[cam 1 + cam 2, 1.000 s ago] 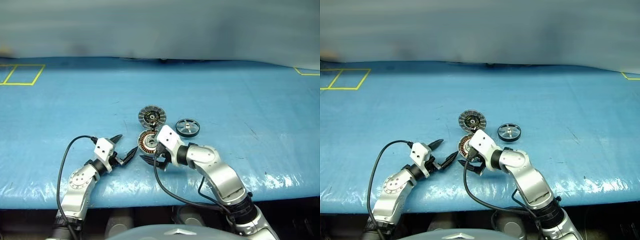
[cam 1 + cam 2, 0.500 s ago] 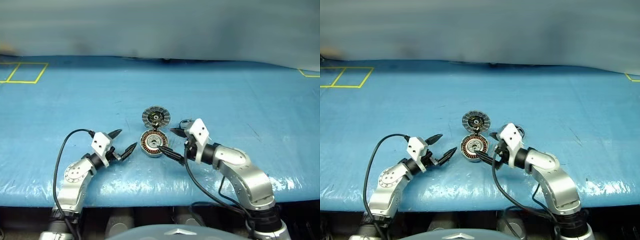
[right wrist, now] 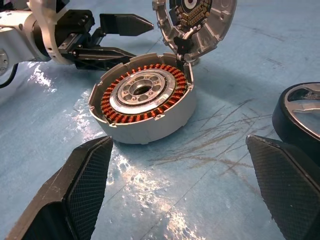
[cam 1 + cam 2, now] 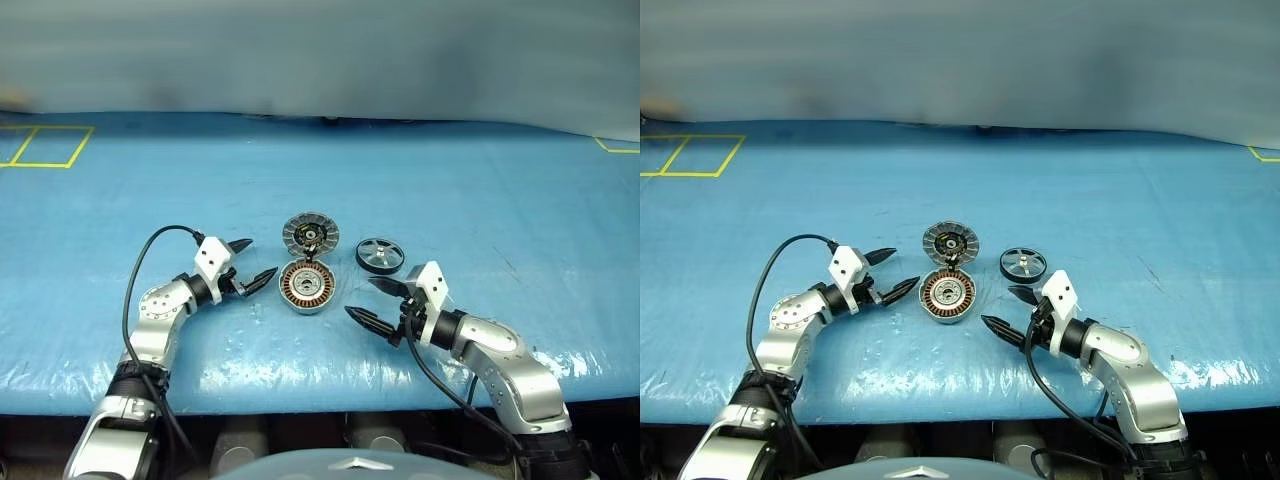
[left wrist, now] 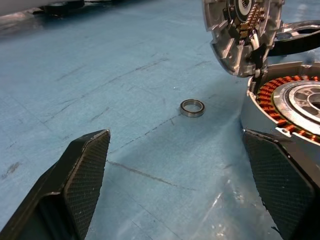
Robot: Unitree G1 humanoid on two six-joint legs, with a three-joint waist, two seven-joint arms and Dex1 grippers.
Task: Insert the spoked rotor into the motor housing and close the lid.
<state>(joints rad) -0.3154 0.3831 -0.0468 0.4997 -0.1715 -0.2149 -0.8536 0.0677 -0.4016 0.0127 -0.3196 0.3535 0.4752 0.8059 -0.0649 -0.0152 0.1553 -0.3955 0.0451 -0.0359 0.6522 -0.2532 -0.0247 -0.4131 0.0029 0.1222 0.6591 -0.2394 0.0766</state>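
Both my grippers stood with jaws spread wide and nothing between them. My left gripper (image 4: 255, 262) hung just beside the motor housing (image 4: 306, 286), on its left, one finger (image 5: 280, 190) close against the grey wall. My right gripper (image 4: 375, 302) hovered nearer me, to the right of the housing and apart from it, with the spoked rotor (image 4: 379, 254) lying just past it on the blue table cover (image 4: 480, 200).

A small thin metal ring (image 5: 192, 107) lay flat on the cover near the housing, between my left fingers in the wrist view; nothing else crowded the parts.

The housing sat flat and open, its ring of copper windings circling a silver centre with a dark hole. The lid (image 4: 309, 234) stood raised off the far edge of the housing, joined to it there, its segmented inner face turned toward me. The rotor rested flat to the right of both, touching neither, black rim around shiny silver spokes.
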